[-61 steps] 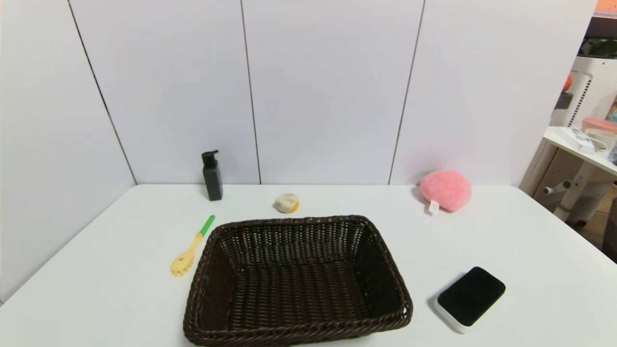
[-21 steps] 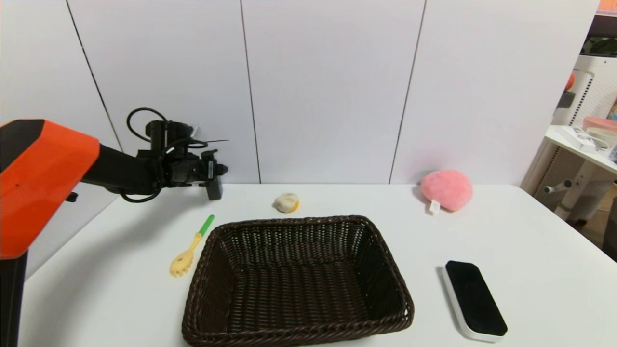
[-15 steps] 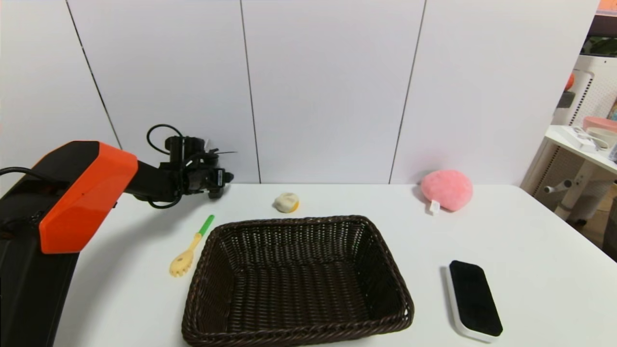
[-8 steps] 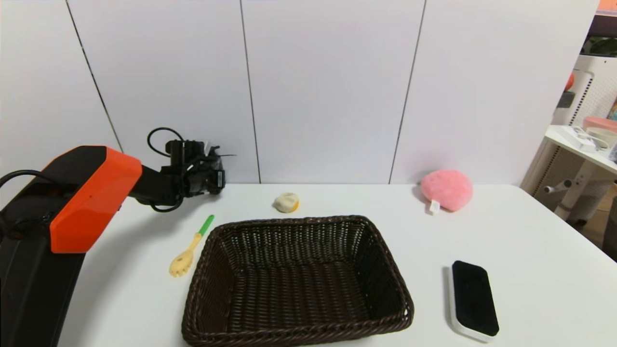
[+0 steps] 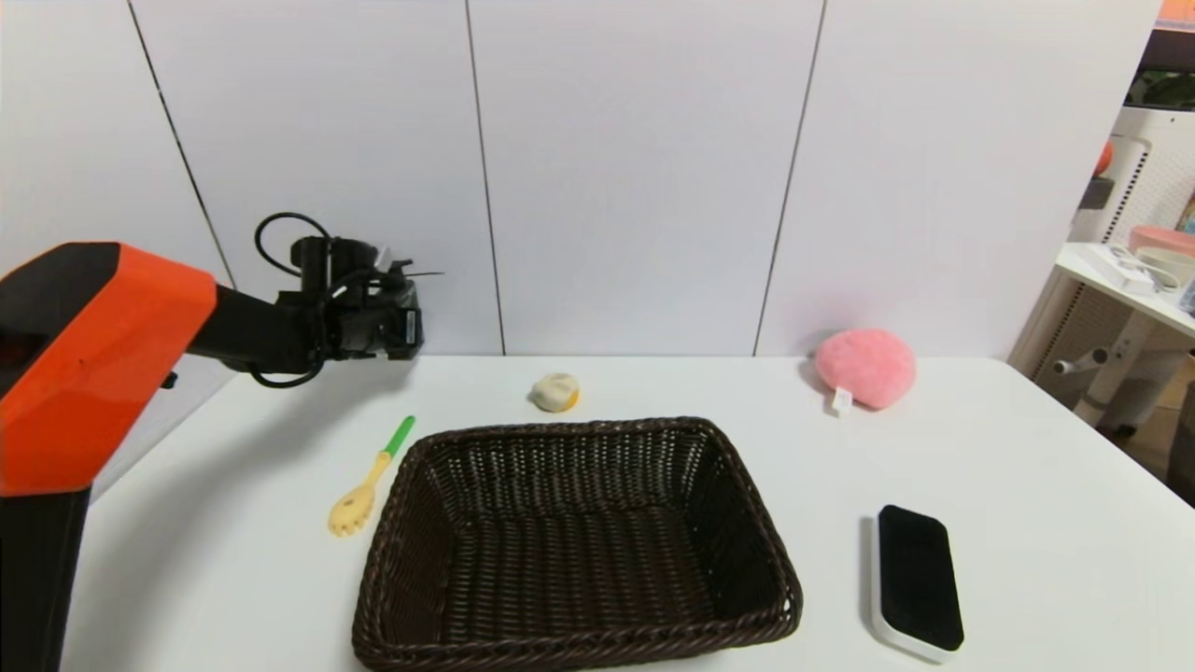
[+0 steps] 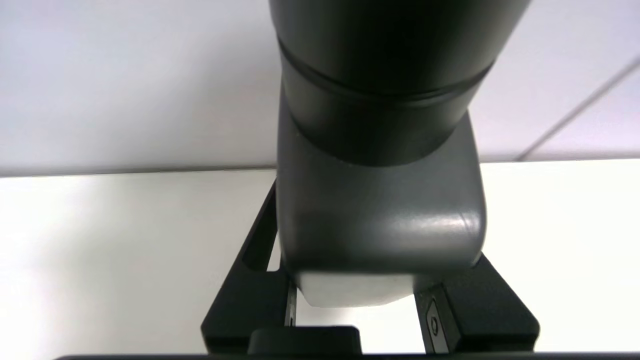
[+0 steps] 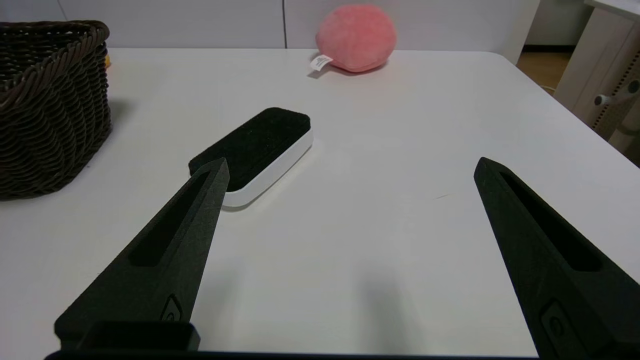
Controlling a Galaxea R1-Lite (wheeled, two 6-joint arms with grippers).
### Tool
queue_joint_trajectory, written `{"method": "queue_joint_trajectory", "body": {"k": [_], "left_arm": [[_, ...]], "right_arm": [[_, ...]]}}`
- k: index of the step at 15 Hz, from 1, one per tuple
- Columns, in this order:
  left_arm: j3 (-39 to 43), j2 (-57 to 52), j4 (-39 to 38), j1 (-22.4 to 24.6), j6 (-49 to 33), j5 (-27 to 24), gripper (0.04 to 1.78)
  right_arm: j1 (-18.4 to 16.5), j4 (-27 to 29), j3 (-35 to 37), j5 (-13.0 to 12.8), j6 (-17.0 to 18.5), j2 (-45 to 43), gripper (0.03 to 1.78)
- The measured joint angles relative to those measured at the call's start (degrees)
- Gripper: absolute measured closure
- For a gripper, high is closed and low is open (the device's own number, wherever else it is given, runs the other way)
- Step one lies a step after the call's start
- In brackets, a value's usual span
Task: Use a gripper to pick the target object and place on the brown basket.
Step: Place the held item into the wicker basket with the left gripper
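Observation:
My left gripper [image 5: 407,329] is at the back left of the table, above the table top, and is shut on the target object. In the left wrist view the black bottle [image 6: 380,200] fills the space between the two black fingers [image 6: 250,285], clear of the white table. In the head view the gripper mostly hides the bottle. The brown basket [image 5: 579,644] sits at the table's middle front and holds nothing; its corner shows in the right wrist view [image 7: 50,55]. My right gripper [image 7: 350,162] is open and low over the front right of the table.
A yellow fork-spoon with a green handle [image 5: 369,481] lies left of the basket. A cream lump [image 5: 555,392] lies behind the basket. A pink plush [image 5: 864,367] sits at the back right. A black-topped white slab [image 5: 918,579] lies front right, close to my right gripper's finger [image 7: 165,240].
My left gripper reached the bottle at the back left, closed on it and has now risen, lifting it off the table. The black-topped slab has turned a little.

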Motion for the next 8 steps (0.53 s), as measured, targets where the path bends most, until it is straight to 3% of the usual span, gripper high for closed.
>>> {"method": "queue_joint_trajectory", "body": {"k": [5,8], "left_arm": [[8.9,-15.1,5.5,-3.4,0.2,-2.0,1.17],[17.0,-26.3,8.2,-10.3,0.3,-5.2,1.17]], "right_arm": [[0.0,0.0,0.0,0.0,0.0,0.0,0.12],[0.0,0.0,0.0,0.0,0.0,0.0,0.12]]}}
